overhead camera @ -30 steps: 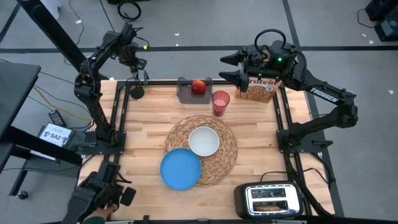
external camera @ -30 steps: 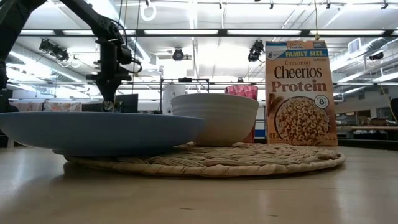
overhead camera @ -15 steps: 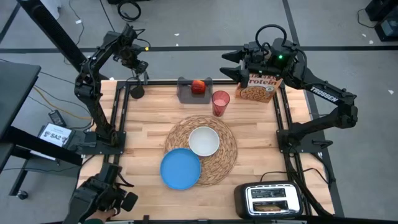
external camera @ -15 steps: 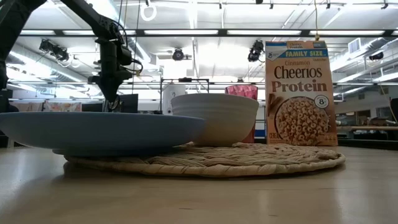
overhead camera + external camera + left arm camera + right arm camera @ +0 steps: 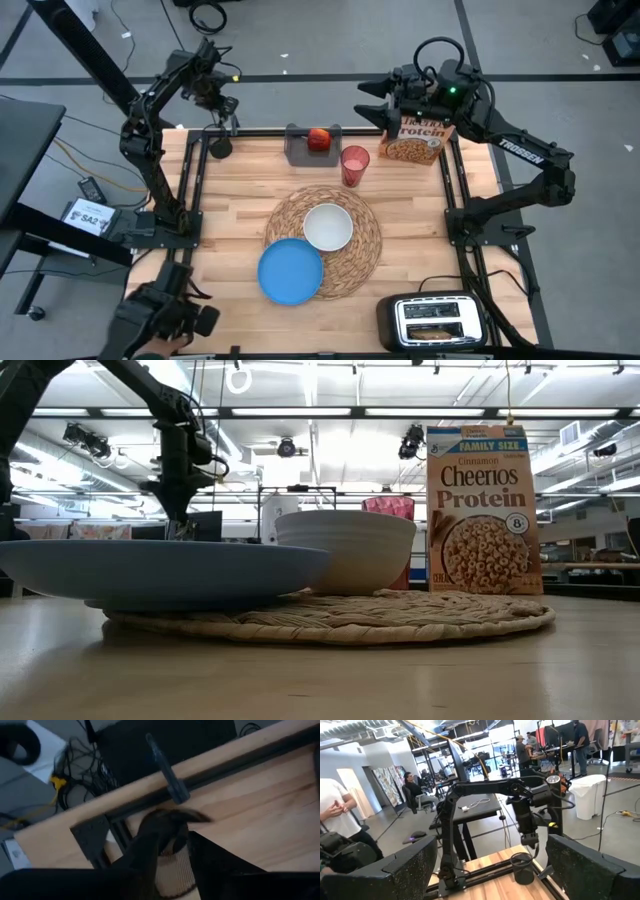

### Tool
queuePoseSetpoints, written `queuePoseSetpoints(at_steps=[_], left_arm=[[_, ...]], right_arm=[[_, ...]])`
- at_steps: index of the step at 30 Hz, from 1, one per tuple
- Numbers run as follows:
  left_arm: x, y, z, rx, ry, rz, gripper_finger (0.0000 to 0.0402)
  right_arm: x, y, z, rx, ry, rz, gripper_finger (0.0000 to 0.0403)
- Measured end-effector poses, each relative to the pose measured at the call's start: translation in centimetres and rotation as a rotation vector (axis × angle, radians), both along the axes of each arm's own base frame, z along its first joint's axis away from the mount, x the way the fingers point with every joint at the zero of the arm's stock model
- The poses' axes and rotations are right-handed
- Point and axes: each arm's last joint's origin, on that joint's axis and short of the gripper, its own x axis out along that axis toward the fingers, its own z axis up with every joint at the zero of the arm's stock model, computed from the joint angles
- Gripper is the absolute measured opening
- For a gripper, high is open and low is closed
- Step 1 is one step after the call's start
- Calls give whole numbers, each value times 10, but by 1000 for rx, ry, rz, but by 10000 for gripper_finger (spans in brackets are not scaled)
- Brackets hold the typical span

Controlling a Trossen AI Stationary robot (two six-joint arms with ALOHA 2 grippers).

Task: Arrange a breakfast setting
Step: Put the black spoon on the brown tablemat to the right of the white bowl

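Lying nearest, the blue plate overlaps the straw placemat holding the white bowl. Beyond, right gripper hangs spread beside the Cheerios Protein box; left gripper is empty and part open over a black holder.

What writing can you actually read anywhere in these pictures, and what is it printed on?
"FAMILY SIZE", "Cinnamon", "Cheerios Protein", "8": on the front of the tall orange Cheerios Protein box.
"TROSSEN": on the forearm of the dark right arm.
"SA2": on a white label beside the table's left edge; its smaller print is unreadable.
Small print along the box's top and bottom edges: too small to read.
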Motion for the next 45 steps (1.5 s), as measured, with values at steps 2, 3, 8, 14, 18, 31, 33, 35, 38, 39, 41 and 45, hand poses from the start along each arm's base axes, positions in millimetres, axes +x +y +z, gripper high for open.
queuePoseSetpoints(at_steps=[2,3,8,14,18,31,33,35,38,39,41,45], left_arm=[[-2,0,5,-6,-4,46,127],[-3,-1,8,-4,-8,74,130],[-4,-5,35,42,-56,223,137],[20,-28,61,115,-96,360,137],[65,-51,67,311,12,455,137],[138,-68,-7,666,115,841,137],[137,-65,-20,673,146,869,137],[138,-64,-29,687,164,883,137],[140,-62,-39,687,192,879,137],[140,-62,-39,689,197,874,137],[138,-62,-37,696,209,857,137],[133,-63,-30,672,247,771,143]], right_arm=[[-1,-2,1,-6,-10,-7,375],[-1,-2,2,-10,-15,-11,375],[-4,-7,4,-28,-33,-30,375],[-5,-9,4,-52,-27,-39,375],[-5,-9,3,-54,-25,-37,375],[-5,-9,1,19,-16,-31,375],[-4,-9,1,42,-18,-29,375],[-4,-9,1,66,-20,-28,375],[-4,-9,-2,105,-3,-36,375],[-4,-9,-3,117,6,-38,375],[-4,-9,-5,129,28,-41,375],[-4,-9,-9,126,64,-41,375]])
